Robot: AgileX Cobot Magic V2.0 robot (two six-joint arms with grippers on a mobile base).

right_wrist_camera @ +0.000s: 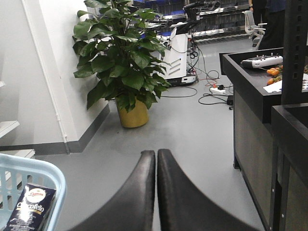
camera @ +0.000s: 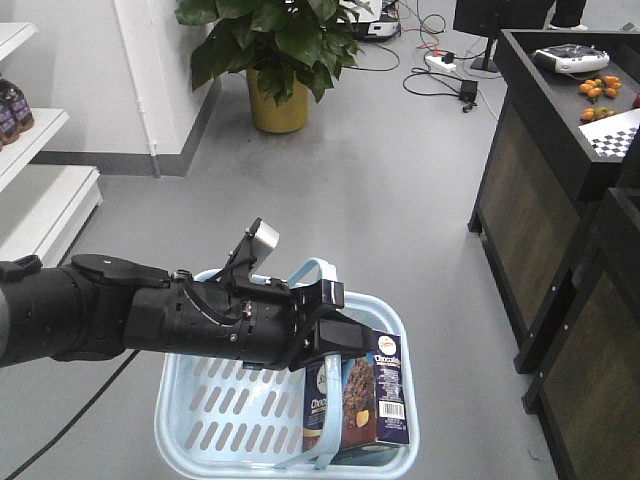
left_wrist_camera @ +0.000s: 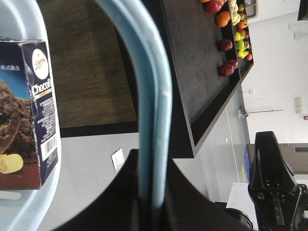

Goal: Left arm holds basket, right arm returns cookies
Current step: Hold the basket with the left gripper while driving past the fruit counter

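Basket hangs from your left gripper, jaws clamped on its handle, likely to steady it for unloading. Cookies stand upright in one corner inside. Your right gripper, fingers pressed together and empty, sits off to the right of the basket.

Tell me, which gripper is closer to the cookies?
Left. The left gripper clamps the handle just above the cookies; the right gripper, shut and empty, sits outside the basket.
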